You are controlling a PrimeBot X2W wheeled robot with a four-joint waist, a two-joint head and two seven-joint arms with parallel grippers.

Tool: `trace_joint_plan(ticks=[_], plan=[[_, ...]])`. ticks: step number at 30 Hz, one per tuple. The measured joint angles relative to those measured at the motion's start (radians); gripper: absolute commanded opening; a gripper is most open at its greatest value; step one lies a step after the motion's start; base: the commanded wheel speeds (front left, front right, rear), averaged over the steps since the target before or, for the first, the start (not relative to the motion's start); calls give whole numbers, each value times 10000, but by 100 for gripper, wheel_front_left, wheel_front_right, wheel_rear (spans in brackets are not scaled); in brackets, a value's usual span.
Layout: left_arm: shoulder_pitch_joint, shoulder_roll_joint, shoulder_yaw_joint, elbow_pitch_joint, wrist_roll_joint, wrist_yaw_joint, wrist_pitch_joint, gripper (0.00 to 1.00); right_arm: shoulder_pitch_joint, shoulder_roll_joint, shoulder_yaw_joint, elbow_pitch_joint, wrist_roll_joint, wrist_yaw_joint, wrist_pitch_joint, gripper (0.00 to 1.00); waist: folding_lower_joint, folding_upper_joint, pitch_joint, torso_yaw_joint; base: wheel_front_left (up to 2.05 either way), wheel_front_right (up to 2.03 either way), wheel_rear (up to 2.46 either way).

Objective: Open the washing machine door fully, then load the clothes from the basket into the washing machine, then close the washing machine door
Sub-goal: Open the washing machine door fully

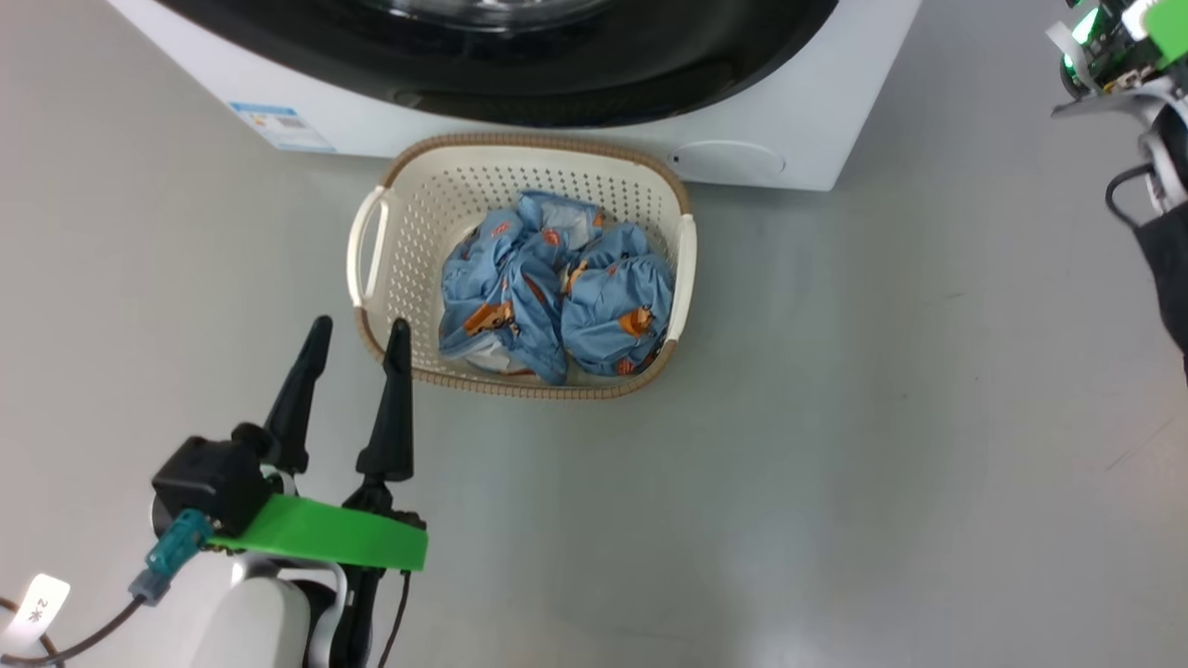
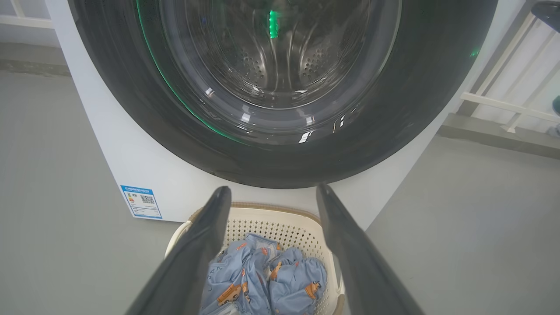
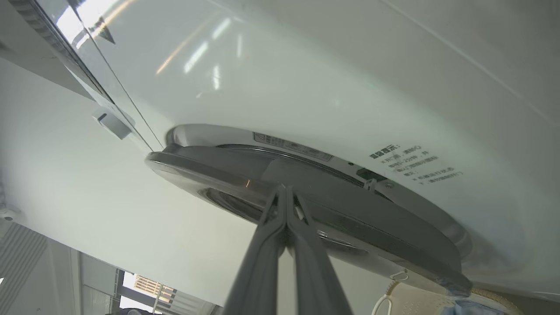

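Right wrist view: the right gripper (image 3: pixel 286 189), jaws pressed together and empty, points its tips at the rim of the door (image 3: pixel 358 218), straight ahead on the washer (image 3: pixel 306 87). The left gripper (image 1: pixel 360 322), jaws wide, hangs beside the basket (image 1: pixel 520 147) of clothes (image 1: pixel 557 288); the right arm is nearer the door.

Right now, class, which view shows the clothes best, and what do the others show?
The head view: both bundles of the clothes lie whole in the basket, seen from above. The left wrist view cuts them off at its bottom edge, between the left gripper's fingers. The right wrist view gives a blue sliver, probably them.
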Motion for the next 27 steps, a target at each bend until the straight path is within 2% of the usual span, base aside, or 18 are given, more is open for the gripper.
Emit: trace_joint_plan(ticks=[5,16,27], plan=[[-238,-13,-127,-42,-159,0,0,100,-678,23,-17,516,182,0,963,0,0,0,342,121,0,0,0],[-736,-23,-552,-171,-426,0,0,100,-1719,125,-119,1419,130,0,1946,0,0,0,941,492,0,0,0],[-899,-63,-763,-221,-646,0,0,100,-2530,219,-113,1850,-261,0,2320,0,1,-1,1344,834,0,0,0]])
